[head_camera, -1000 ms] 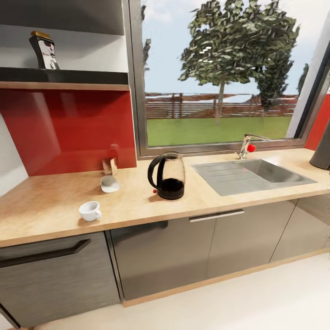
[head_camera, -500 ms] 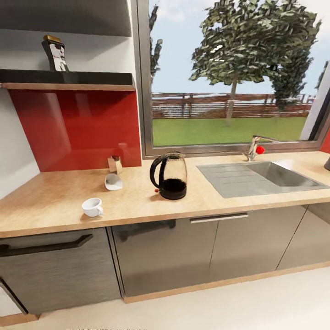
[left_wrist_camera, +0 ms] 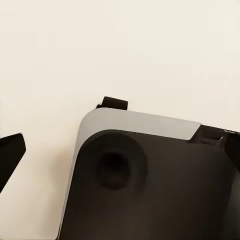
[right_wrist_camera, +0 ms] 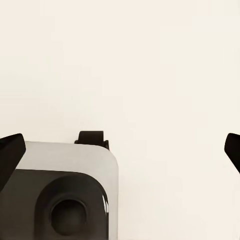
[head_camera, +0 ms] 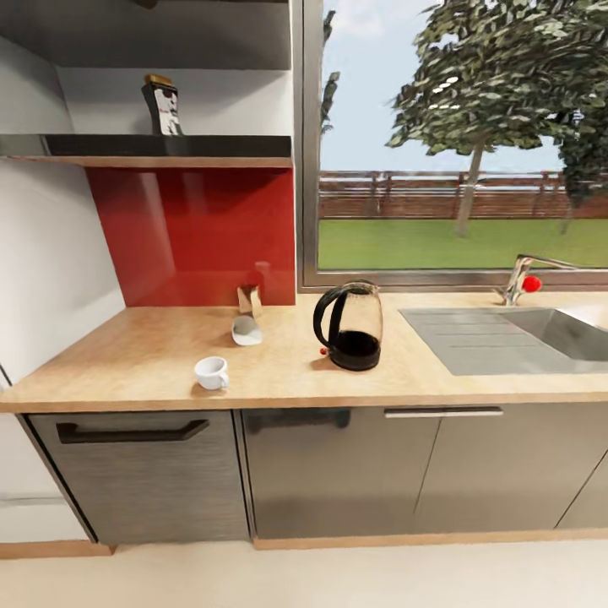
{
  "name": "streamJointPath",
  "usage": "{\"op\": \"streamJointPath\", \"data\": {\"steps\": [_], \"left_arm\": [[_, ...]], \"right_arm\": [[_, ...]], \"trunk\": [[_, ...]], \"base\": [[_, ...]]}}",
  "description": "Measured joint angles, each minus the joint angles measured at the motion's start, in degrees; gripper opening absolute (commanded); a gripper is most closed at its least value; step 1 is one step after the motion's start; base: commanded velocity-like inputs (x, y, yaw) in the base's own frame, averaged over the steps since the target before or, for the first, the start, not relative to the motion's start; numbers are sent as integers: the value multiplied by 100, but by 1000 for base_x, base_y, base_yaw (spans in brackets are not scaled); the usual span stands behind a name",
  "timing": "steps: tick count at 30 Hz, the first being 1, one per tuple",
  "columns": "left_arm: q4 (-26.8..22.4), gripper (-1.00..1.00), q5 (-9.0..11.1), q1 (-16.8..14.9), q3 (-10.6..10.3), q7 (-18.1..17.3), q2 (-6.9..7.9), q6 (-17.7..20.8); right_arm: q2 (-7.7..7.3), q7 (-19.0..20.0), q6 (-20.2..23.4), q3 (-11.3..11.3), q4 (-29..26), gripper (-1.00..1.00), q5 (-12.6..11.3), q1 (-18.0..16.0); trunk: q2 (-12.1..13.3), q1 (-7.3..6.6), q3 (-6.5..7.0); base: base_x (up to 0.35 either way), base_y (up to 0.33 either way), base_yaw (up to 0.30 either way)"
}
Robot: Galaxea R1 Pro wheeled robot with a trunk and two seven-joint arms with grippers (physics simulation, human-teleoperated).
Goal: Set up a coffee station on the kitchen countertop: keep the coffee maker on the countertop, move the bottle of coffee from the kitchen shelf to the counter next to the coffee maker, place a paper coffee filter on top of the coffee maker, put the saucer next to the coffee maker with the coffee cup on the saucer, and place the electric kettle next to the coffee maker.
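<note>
So the robot is parked in front of the long pale beige wood-look bench (head_camera: 152, 359), nothing in hand. Both sets of jaws are spread wide: the left gripper (left_wrist_camera: 120, 150) and right gripper (right_wrist_camera: 120, 150) each show dark fingertips far apart, hanging over pale floor and the robot's own grey-and-black base (left_wrist_camera: 150, 185).

On the bench: the rounded dark glossy kettle with the black loop handle (head_camera: 350, 325) stands upright near the steel sink (head_camera: 515, 338), the tiny white cup (head_camera: 211, 372) sits near the front edge, and a white paper cone (head_camera: 247, 330) lies back by the red splashback (head_camera: 194, 236). The small bottle with the mustard-yellow top (head_camera: 163, 105) is up on the dark shelf (head_camera: 152, 148), well apart from everything.

If the bottle's next, I'd say roll in closer, raise the trunk and grab it around the body, since it looks tall and tippy.
</note>
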Motion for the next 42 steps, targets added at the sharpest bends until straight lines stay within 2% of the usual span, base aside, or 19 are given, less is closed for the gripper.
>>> {"op": "streamJointPath", "data": {"steps": [11,26,42], "left_arm": [[0,100,0,0,0,0,0,0],[1,100,0,0,-9,0,0,0],[0,100,0,0,0,0,0,0]], "right_arm": [[0,0,0,5,0,100,1,0],[0,0,0,7,0,100,0,0],[0,0,-7,8,0,100,3,0]], "trunk": [[0,0,0],[0,0,0],[0,0,0]], "base": [[0,-7,263],[0,-221,98],[0,-16,235]]}}
